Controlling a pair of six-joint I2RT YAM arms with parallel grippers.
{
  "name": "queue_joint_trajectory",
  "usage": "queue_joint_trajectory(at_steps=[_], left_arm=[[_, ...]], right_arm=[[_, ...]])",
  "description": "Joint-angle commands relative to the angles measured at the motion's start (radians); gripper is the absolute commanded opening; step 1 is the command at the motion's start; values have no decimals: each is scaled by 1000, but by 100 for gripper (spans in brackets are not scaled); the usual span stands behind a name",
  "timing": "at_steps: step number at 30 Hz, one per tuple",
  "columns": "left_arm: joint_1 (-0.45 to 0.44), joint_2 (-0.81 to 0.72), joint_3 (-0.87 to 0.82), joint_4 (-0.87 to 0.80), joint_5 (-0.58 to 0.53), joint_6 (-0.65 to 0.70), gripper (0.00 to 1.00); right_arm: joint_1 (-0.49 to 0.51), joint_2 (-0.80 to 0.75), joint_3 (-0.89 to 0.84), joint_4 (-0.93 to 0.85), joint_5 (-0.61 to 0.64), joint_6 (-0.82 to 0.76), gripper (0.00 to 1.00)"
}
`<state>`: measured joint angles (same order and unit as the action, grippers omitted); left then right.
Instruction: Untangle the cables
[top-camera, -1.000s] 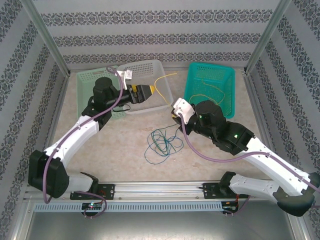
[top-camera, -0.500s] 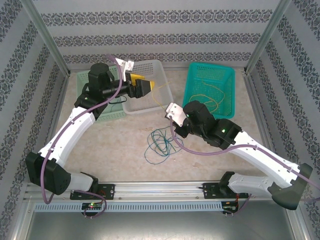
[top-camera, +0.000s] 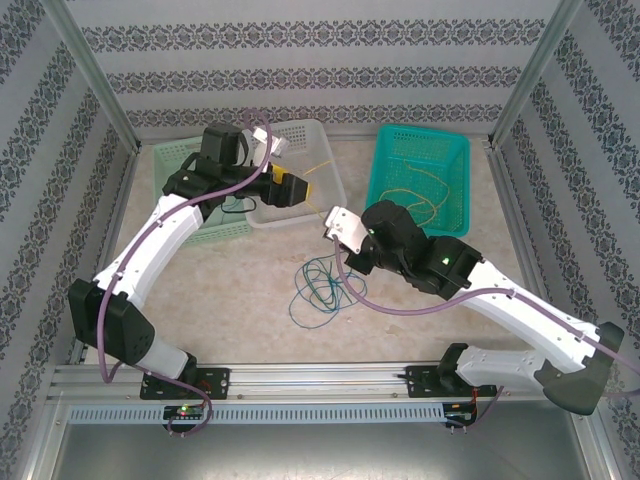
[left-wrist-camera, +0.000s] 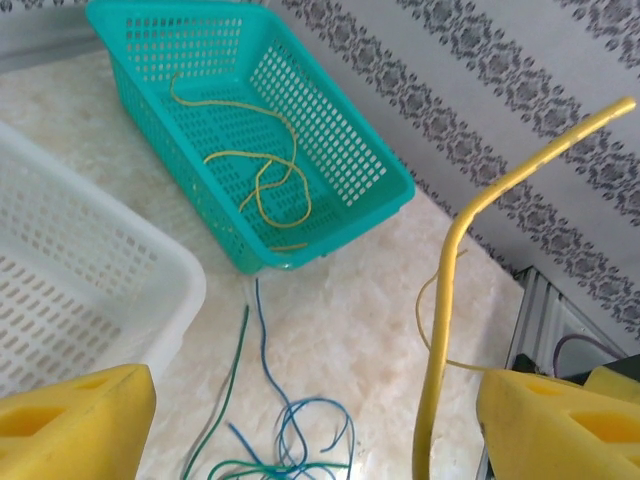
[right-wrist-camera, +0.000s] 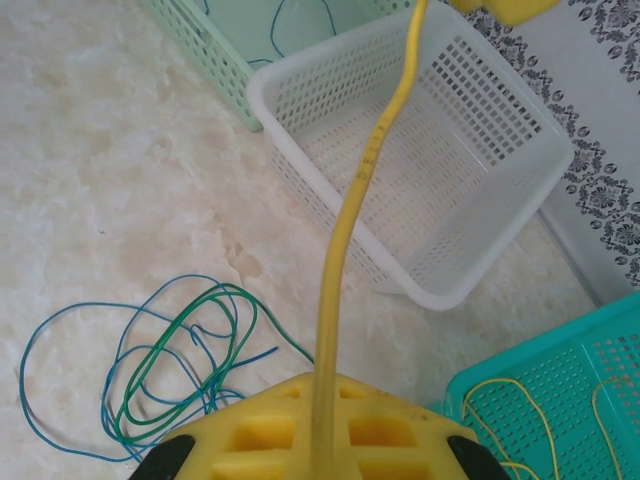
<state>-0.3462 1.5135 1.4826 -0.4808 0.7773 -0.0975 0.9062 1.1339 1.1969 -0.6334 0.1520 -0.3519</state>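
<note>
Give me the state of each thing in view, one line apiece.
Left gripper, jaws open around the yellow cable.
Right gripper, jaws shut on the yellow cable.
Yellow cable, held up in the air.
Blue and green cables, tangled on the table.
White basket, upright, empty.
Teal basket, upright, holding a second yellow cable.
Green basket, holding a blue strand.

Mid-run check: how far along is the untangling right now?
Done: some yellow strands already lie in the teal basket. In hand: the right claw is shut on a yellow cable stretched up to the open left claw, which brackets it without pinching. Left: the blue and green cables sit looped together on the table.
</note>
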Motion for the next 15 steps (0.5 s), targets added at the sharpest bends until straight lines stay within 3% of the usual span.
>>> queue_joint_trajectory(at_steps=[1,7,11,15], left_arm=[[-14,15,50,-71,-17,70,83],[-15,20,66,-87,-38,96,80],[-15,43,88,-133,-39,115,67],[-16,37,66,-108,-46,103,46]], right_arm=[[20,19,41,-32,6,-25,0],[35,64,67,-79,15,-39,0],[49,76,79,-80,32,-47,0],[55,79,81,-82,46,-50,0]])
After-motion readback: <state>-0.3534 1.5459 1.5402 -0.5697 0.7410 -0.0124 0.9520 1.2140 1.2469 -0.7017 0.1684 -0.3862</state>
